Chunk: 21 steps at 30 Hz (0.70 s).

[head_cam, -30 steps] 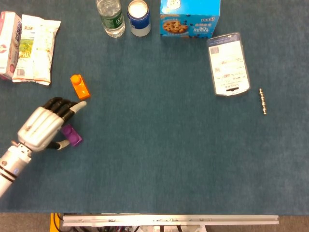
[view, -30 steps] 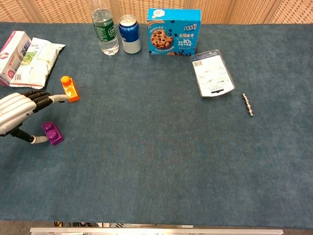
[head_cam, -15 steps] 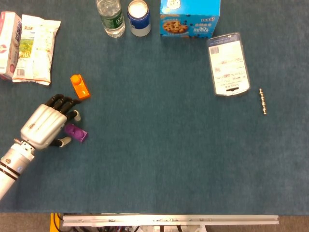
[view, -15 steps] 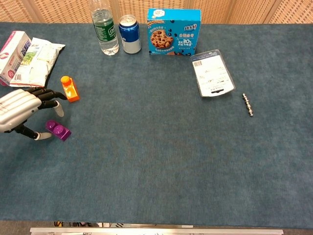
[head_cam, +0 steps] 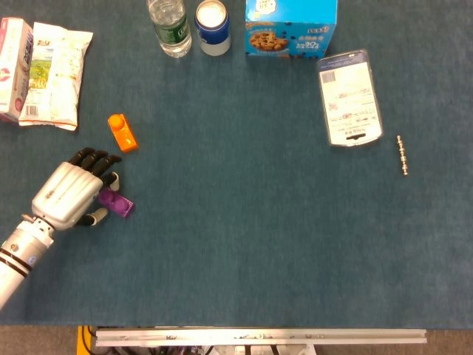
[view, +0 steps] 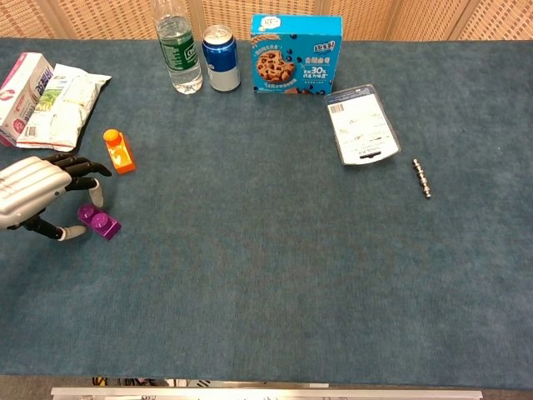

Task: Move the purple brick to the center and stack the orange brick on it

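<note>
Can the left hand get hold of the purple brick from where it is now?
Probably yes: the left hand sits right at the purple brick, fingers spread around it, nothing between.

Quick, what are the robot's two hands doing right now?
Left hand: closing around the purple brick on the table; whether it truly grips it cannot be told.
Right hand: not in view in either camera.

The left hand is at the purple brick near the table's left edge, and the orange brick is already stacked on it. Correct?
Not quite. The left hand is at the purple brick, but the orange brick lies apart on the table, unstacked; the chest view shows this.
</note>
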Tool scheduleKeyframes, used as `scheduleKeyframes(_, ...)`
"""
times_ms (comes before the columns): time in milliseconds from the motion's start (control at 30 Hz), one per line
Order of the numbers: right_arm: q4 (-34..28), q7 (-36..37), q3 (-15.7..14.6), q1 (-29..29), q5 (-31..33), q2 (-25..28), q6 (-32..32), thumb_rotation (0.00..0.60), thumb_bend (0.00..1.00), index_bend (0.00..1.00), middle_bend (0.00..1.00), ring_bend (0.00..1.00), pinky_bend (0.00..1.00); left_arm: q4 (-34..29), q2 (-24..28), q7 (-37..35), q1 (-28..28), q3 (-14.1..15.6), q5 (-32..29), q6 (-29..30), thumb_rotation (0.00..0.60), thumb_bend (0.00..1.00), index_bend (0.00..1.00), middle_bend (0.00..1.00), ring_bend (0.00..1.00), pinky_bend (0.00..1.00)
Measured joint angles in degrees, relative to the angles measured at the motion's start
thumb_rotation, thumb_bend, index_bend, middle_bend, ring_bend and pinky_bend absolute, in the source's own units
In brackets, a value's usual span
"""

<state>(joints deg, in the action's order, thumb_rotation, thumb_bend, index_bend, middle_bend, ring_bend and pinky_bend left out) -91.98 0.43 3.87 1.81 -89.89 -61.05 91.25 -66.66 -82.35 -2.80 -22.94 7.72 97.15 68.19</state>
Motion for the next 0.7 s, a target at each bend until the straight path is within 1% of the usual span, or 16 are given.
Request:
scheduleKeyframes(367,0.56,0.92,0.00,-0.39,0.13,0.10,0.37,0.600,0.18,0.30,0.35,0.32,0.40,-1.58,0.07,3.10,-1.01,-0.25,-1.40,-3.01,0.600,0.24,0.41,0.19,0.15,0.15)
scheduleKeyframes(700,0.64,1.35,0.03,-0.60,-0.11,0.29,0.75,0.600,0.18,0.30,0.35,0.32,0.40,-1.41,-0.65,3.33,-0.98,-0.21,-2.11,-3.53,0.600,0.24,0.47,0.19,0.15,0.15)
